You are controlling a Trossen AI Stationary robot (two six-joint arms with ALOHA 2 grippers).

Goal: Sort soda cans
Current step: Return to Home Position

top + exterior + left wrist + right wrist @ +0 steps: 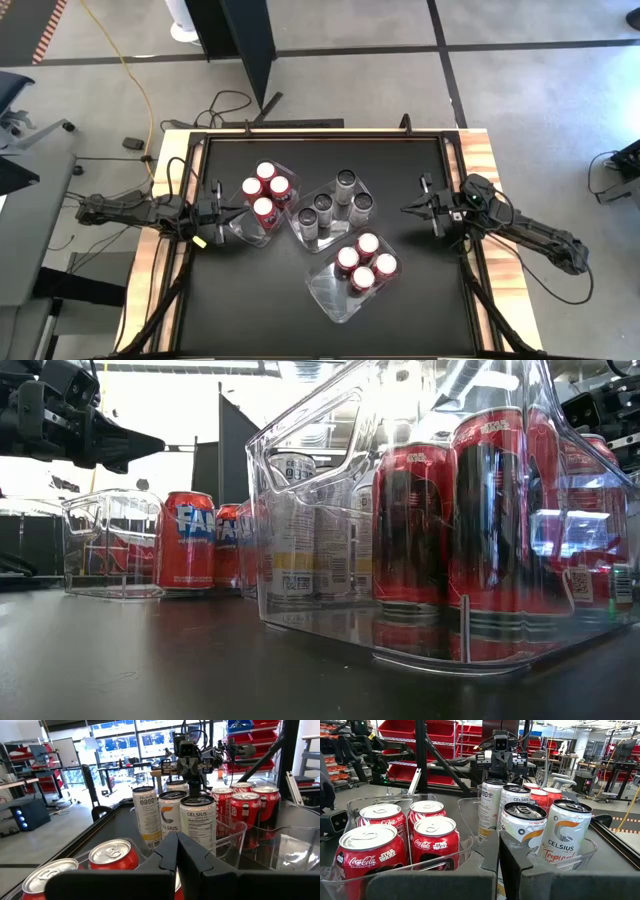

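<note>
Four silver cans [300,530] blur behind the clear tray wall [330,600].

Bright, even light falls on the flat black table top [250,300] in the high view, and the shadows there are soft and short. In the low view, big white windows [180,420] behind glow so hard that detail washes out, and things in front look dark. The clear plastic tray [330,560] near that camera shines with glare and bends the look of the red soda cans [410,525] inside it. Both wrist views are sharp on the cans, while the close dark fingers [175,865] look soft.
</note>
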